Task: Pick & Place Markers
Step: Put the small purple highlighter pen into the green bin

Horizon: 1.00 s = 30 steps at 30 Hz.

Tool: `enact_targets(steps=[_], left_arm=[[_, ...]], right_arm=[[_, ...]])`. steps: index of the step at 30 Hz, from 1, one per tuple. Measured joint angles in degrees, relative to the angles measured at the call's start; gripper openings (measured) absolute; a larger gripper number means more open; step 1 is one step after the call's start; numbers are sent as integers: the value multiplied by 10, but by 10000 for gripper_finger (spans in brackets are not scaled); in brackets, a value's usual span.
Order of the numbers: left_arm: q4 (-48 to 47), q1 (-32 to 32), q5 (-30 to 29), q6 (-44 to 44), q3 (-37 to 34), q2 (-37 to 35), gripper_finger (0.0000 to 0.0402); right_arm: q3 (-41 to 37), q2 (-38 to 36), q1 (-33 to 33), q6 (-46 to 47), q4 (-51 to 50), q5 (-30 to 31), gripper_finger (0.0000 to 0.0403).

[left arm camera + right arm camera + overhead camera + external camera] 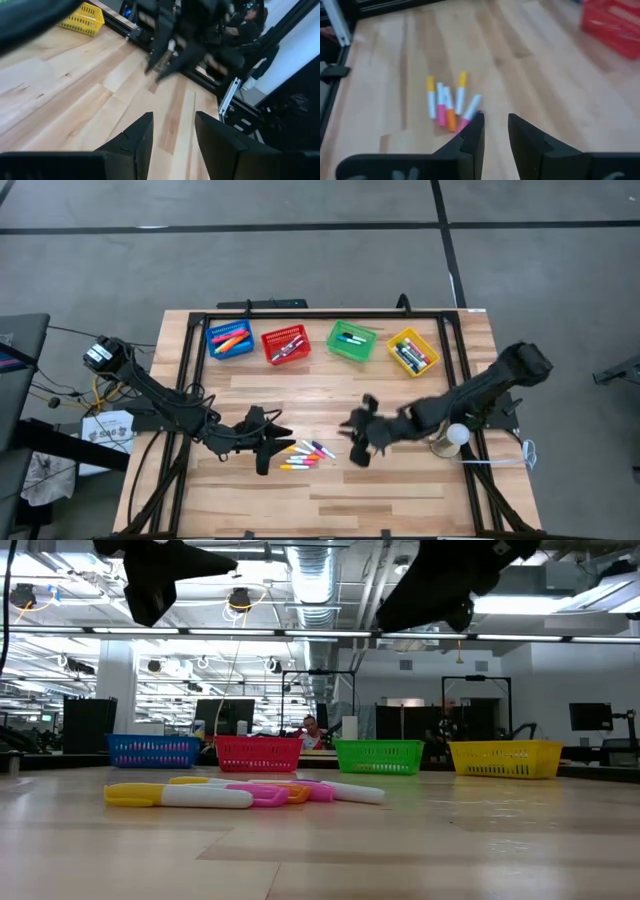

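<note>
Yellow, pink, orange-capped white markers [305,453]; four coloured baskets [350,340]

floor [300,210]: grey, dark seams | ceiling [320,580]: exposed ducts, strip lights | monitors [225,715] on desks behind

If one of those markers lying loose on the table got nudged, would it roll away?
Probably a little: the markers look round and slim and lie flat on smooth wood. Bunched side by side, they would likely bump neighbours and stop. They look stiff and light, so lifting one should be easy.
</note>
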Motion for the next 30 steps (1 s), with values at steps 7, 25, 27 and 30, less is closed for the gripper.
enact_targets(steps=[7, 25, 27, 30], left_arm=[[0, -12, 0, 0, 0, 0, 144], [0, -18, -20, -7, 0, 0, 144], [0, -18, -20, -7, 0, 0, 144], [0, -18, -20, -7, 0, 0, 144]], right_arm=[[0, 117, 39, 46, 100, 9, 75], [15, 234, 49, 105, 143, 61, 116], [15, 234, 47, 101, 143, 68, 130], [15, 234, 47, 101, 141, 67, 152]])
